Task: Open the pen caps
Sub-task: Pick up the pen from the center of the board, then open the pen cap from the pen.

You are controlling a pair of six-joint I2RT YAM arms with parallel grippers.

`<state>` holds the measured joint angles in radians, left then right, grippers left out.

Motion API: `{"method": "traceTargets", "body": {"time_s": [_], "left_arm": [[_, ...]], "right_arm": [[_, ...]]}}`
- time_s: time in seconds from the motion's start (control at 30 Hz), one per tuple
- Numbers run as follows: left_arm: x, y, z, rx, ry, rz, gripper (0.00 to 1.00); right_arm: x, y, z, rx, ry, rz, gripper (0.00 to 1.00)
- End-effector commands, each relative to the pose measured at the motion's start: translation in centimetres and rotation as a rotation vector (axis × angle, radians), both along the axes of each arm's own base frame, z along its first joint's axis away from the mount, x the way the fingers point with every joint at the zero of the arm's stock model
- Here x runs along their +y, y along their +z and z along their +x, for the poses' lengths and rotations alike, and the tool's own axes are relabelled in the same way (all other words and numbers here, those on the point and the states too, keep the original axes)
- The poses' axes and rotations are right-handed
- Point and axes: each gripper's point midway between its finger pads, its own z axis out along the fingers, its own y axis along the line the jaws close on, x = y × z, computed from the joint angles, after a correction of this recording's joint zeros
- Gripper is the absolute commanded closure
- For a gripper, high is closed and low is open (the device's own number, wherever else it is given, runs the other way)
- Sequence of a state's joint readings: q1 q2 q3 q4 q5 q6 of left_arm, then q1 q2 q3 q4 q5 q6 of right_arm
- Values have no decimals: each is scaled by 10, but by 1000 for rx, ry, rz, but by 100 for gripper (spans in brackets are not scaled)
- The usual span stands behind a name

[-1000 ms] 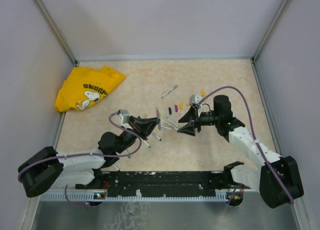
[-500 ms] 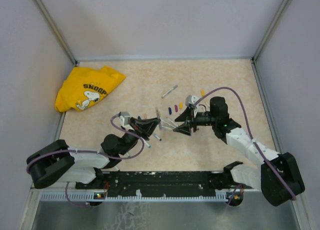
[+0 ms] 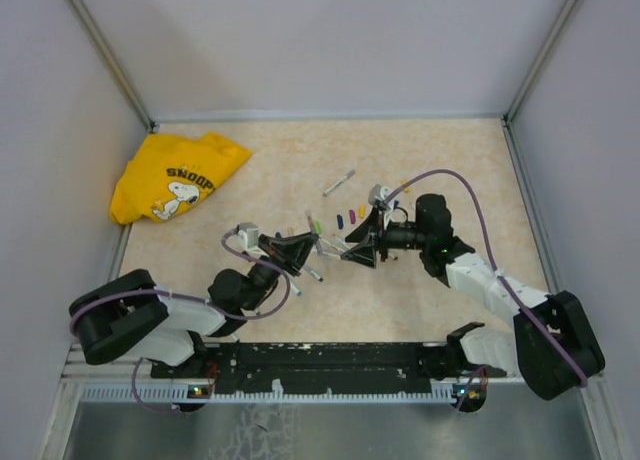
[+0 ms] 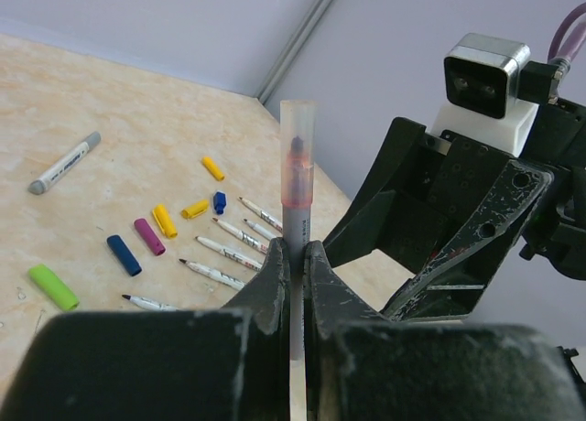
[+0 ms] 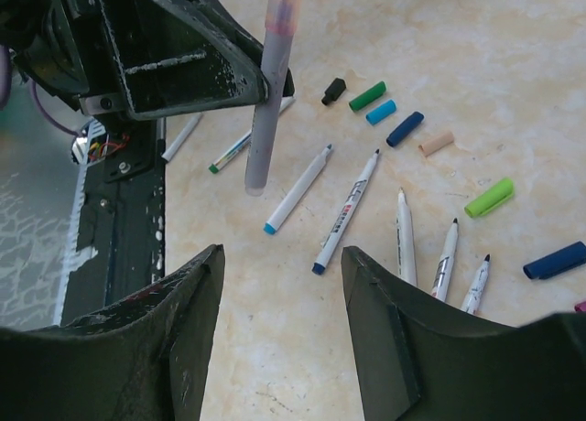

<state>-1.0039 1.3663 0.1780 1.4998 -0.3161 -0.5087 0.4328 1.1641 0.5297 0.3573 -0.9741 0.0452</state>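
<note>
**One cap on its pen, held up between the two arms**

A see-through cap (image 4: 298, 133) with a pinkish band at its base sits on the end of a grey pen (image 4: 293, 227), raised above the middle of the table (image 3: 450, 160). The left gripper (image 4: 294, 256) has its jaws pinched tight on the barrel just under that cap, so the pen stands upright in its wrist view. Facing it at close range, the right gripper (image 5: 279, 256) has its fingers spread well apart with nothing between them. The pen hangs just ahead of its fingertips, not touching them as far as I can see.

On the table under and beyond the two grippers lie the loose pen caps (image 4: 149, 236): lime green, dark blue, magenta, three yellow and a small blue one, near each other around the middle. The right wrist view adds a black one (image 5: 333, 91), a green one, a light blue one and a beige one.

Uncapped pens (image 5: 346, 210) lie among them with bare tips. A grey marker (image 3: 338, 183) lies alone toward the far edge. A crumpled yellow shirt (image 3: 178, 176) sits in the far left corner.
</note>
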Motion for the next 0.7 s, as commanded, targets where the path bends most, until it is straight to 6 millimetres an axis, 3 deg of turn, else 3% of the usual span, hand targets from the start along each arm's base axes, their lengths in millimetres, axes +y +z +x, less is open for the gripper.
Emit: {"method": "traceTargets", "body": {"time_s": [0.0,0.47,0.67], "left_arm": [[0,27,1,-23,6,-125,100],[-33,30,17,-28,-1,-182,100],[-41,34,12,-39,-33,-208,100]], "right_arm": [[8,12,2,-14,-1,50,46],[13,10,3,40,-25,53,43],[14,-11,21,61,-118,-36,44]]}}
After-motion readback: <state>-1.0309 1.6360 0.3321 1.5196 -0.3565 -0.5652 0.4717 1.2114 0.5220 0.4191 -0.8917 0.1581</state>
